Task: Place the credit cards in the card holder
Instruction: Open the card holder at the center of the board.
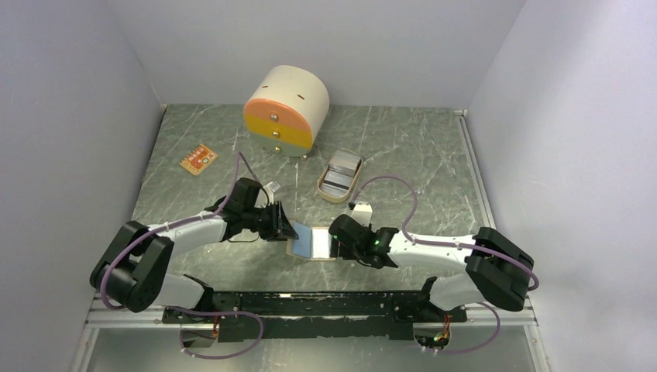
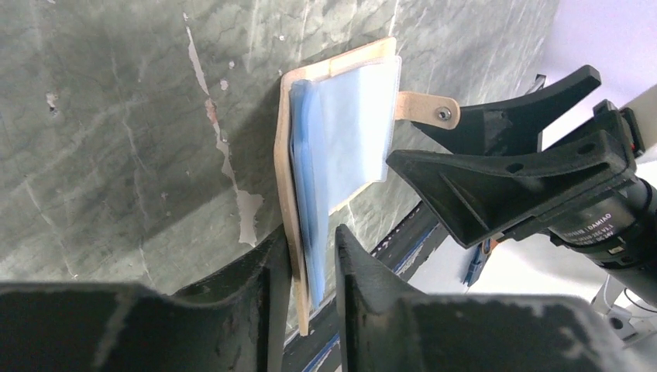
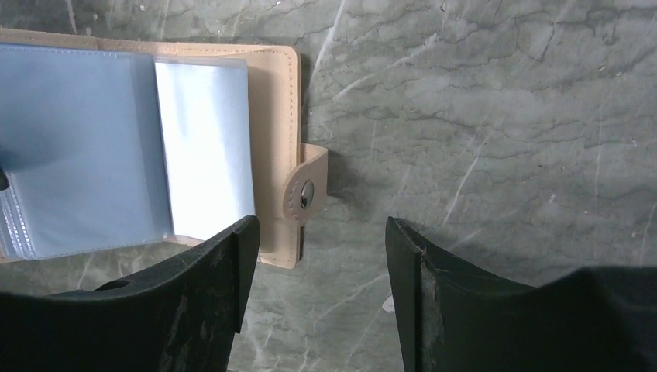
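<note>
Your tan leather-like folding card holder [image 1: 311,242] lies open on grey marbled table [image 1: 403,155], 6 o'clock, clear blue sleeves up. Left fingers [image 2: 372,318] slightly parted astride its 9 o'clock edge, sliver of gap showing. Right fingers [image 3: 194,310] wide apart, empty, beside snap tab [image 3: 304,194].

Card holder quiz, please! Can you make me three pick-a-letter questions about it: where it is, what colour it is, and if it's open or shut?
1. Where is the card holder?
A. on the table, between the left gripper and the right gripper
B. lifted in the air
C. hidden out of sight

2. What colour is its cover?
A. black
B. red
C. tan

3. How is it?
A. snapped shut
B. lying open
C. rolled up

Answers:
1 A, it rests on the table between both arms' fingertips.
2 C, its edge and snap tab are tan.
3 B, its clear sleeves show.
</note>
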Controlling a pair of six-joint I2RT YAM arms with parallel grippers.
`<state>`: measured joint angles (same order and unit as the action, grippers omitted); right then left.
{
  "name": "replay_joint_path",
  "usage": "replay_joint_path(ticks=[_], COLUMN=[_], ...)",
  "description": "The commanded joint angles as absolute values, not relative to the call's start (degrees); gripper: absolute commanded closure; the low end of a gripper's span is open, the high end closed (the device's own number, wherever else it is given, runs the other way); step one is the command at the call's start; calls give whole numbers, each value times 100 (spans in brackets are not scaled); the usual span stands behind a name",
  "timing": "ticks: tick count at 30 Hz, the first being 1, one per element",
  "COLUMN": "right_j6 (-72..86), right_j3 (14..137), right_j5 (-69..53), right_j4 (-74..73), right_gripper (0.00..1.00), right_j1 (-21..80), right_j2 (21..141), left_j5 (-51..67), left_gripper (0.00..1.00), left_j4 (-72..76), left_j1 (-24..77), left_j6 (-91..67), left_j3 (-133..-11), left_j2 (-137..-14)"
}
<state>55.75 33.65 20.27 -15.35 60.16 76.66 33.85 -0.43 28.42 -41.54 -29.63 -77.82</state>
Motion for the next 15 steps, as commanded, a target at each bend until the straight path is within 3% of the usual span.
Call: replay_joint_path(ticks=[1, 6, 11, 15], right_j6=[5586, 5163, 4556, 3142], right_j3=[3343, 3420, 3867, 3790], right_j5=[2220, 1924, 2020, 2233], right_j4=[-1614, -1260, -1185, -630], right_gripper=[36, 37, 35, 34], right_j1=[6008, 6007, 6011, 5996], right_j2=[7607, 7317, 6913, 6681], left_j5=[3425, 3603, 3446, 3617], left_gripper=[71, 90, 91, 91], left_j4=[-118, 31, -308, -494], left_j1=[2878, 2883, 2883, 2878], left_j6=[-4033, -4068, -3834, -3744], left_j3=[-3205, -3169, -3260, -3383], left_j2=[-8024, -8053, -7927, -8031])
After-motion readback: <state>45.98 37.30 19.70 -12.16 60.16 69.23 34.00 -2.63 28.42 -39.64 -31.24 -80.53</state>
